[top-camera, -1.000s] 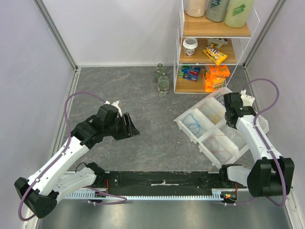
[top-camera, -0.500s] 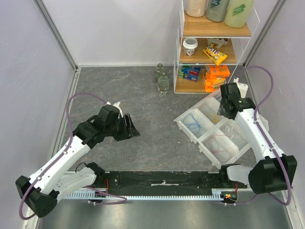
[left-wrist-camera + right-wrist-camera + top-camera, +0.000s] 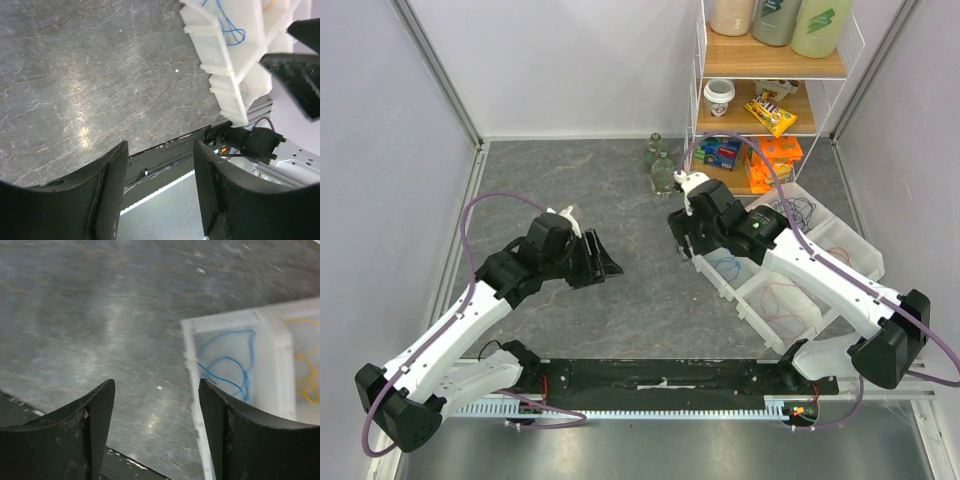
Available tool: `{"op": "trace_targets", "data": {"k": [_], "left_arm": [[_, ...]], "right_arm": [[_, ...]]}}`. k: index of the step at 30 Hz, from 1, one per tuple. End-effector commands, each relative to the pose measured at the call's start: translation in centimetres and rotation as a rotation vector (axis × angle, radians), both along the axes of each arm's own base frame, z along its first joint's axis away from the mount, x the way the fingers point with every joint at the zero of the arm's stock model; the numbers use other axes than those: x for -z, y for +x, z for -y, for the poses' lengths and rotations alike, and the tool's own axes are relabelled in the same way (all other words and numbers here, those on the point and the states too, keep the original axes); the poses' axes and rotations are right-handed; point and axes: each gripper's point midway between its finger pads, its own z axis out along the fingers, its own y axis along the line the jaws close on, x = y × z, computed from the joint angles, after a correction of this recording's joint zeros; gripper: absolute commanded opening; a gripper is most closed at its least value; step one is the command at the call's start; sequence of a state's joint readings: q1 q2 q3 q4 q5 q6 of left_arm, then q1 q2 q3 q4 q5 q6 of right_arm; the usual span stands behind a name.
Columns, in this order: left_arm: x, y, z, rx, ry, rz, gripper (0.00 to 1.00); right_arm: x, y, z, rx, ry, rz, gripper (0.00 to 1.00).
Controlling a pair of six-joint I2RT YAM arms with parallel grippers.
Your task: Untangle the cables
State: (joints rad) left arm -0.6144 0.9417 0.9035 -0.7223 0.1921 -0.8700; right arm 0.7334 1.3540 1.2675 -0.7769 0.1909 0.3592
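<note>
The cables lie as single loose loops in the compartments of a white tray (image 3: 752, 300). A blue cable (image 3: 725, 265) is in the left compartment, a red one (image 3: 782, 297) nearer the front, and a dark one (image 3: 801, 210) at the back. In the right wrist view the blue cable (image 3: 227, 367) and a yellow one (image 3: 307, 385) lie behind the tray rim (image 3: 192, 365). My right gripper (image 3: 680, 242) hovers open and empty at the tray's left edge. My left gripper (image 3: 608, 264) is open and empty over bare table, left of the tray (image 3: 220, 75).
A wire shelf (image 3: 770, 100) with snack packs and jars stands at the back right. Two small glass bottles (image 3: 662, 170) sit just left of it. A black rail (image 3: 660, 375) runs along the near edge. Grey walls close both sides.
My right arm swung from the tray's far right side across to its left edge, and its jaws went from shut to open. The left arm barely moved.
</note>
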Motion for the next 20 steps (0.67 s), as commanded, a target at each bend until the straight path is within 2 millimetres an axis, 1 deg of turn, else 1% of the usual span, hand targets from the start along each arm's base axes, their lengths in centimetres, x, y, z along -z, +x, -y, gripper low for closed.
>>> {"op": "trace_targets", "data": {"k": [1, 3, 4, 5, 6, 7, 9, 11, 13, 14, 16, 18, 19, 20], "left_arm": [[-6.5, 1.5, 0.6, -0.036, -0.113, 0.148, 0.61], [-9.5, 1.6, -0.1, -0.041, -0.127, 0.243, 0.62], [-11.7, 1.6, -0.5, -0.045, -0.144, 0.311, 0.63], [-13.4, 1.7, -1.0, -0.049, -0.147, 0.376, 0.64], [-16.2, 1.6, -1.6, -0.055, -0.164, 0.465, 0.65], [-18.2, 1.4, -2.2, -0.063, -0.171, 0.534, 0.66], [-22.5, 1.2, -3.9, -0.097, -0.179, 0.683, 0.68], [-26.1, 0.8, -5.6, -0.145, -0.176, 0.812, 0.69], [-29.1, 0.3, -7.1, -0.188, -0.183, 0.913, 0.7], [-30.8, -0.1, -7.8, -0.208, -0.193, 0.962, 0.7], [-33.2, -1.0, -9.1, -0.237, -0.201, 1.047, 0.7], [-35.4, -1.9, -10.1, -0.257, -0.226, 1.12, 0.7], [-36.2, -2.3, -10.6, -0.273, -0.232, 1.146, 0.7], [-37.0, -2.7, -11.1, -0.285, -0.244, 1.171, 0.7]], "right_arm": [[-7.1, -0.9, -5.3, -0.196, 0.224, 0.115, 0.76], [-10.0, -0.7, -5.7, -0.181, 0.266, 0.184, 0.77], [-11.2, -0.3, -5.3, -0.152, 0.271, 0.22, 0.78], [-12.8, 0.0, -4.9, -0.127, 0.282, 0.262, 0.78], [-14.5, 0.3, -4.2, -0.095, 0.291, 0.311, 0.79], [-15.8, 0.6, -3.5, -0.063, 0.296, 0.352, 0.8], [-19.6, 0.6, -1.4, -0.001, 0.321, 0.463, 0.82], [-22.9, 0.3, 0.3, 0.031, 0.347, 0.562, 0.83], [-26.0, -0.3, 2.3, 0.078, 0.382, 0.655, 0.91], [-27.5, -0.6, 3.5, 0.111, 0.4, 0.702, 0.92], [-29.8, -1.1, 6.1, 0.197, 0.411, 0.778, 0.92], [-31.7, -1.8, 8.5, 0.266, 0.421, 0.838, 0.92], [-32.5, -2.1, 9.4, 0.285, 0.421, 0.865, 0.97], [-33.4, -2.6, 10.2, 0.297, 0.425, 0.889, 0.98]]}}
